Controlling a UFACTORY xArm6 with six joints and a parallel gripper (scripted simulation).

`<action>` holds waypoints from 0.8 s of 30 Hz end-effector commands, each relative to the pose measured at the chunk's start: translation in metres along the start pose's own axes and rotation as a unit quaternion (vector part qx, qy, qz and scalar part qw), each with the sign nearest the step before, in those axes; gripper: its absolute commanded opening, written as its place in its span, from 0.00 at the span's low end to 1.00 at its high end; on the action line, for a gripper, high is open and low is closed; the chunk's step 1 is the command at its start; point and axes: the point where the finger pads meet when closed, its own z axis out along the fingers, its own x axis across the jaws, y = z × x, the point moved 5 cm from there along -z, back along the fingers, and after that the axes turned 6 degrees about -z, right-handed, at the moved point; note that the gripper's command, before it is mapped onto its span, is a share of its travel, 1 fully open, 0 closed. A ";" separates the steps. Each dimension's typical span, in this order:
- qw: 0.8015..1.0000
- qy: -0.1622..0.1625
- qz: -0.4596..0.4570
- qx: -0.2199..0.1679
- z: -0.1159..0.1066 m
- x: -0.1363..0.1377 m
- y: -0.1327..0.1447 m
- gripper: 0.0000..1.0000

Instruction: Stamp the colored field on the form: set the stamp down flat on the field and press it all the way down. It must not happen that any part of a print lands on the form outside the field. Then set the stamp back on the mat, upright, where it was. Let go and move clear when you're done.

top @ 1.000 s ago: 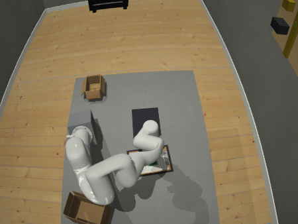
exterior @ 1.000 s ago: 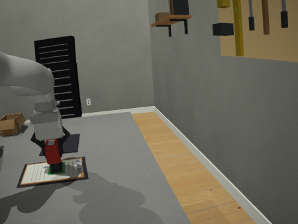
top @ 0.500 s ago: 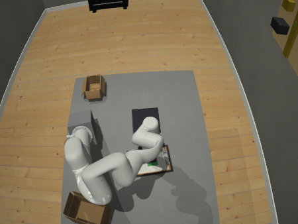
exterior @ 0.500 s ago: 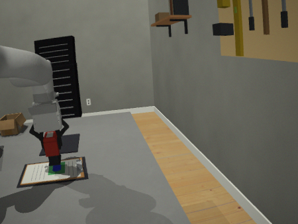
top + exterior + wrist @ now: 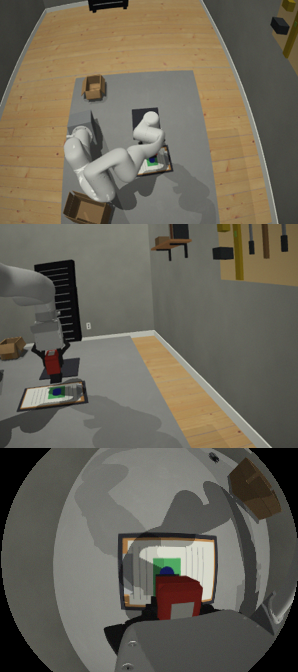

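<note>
My gripper (image 5: 50, 356) is shut on the red stamp (image 5: 53, 363) and holds it upright in the air, above the far edge of the form. The stamp also shows in the wrist view (image 5: 177, 599), close below the camera. The form (image 5: 53, 396) is a white sheet on a clipboard lying on the grey floor mat. Its green field (image 5: 57, 392) carries a dark blue mark (image 5: 57, 392). The field also shows in the wrist view (image 5: 166, 567) and, partly under the arm, in the overhead view (image 5: 152, 162). The small dark mat (image 5: 61, 368) lies just beyond the form; it also shows in the overhead view (image 5: 144, 116).
An open cardboard box (image 5: 94, 87) stands at the far left of the grey floor mat, and another (image 5: 87, 209) lies at the near left corner. A grey block (image 5: 80, 122) stands beside the base. Wooden floor surrounds the grey mat.
</note>
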 end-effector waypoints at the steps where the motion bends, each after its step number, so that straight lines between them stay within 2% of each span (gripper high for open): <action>1: 1.000 -0.001 0.017 -0.003 -0.006 -0.023 0.061 0.29; 13: 0.998 0.000 0.062 0.003 0.000 -0.018 0.198 0.29; 15: 0.998 0.000 0.062 0.003 0.000 -0.018 0.198 0.29; 16: 0.998 0.000 0.062 0.003 0.003 -0.022 0.231 0.29; 24: 0.998 0.000 0.062 0.003 0.005 -0.026 0.246 0.29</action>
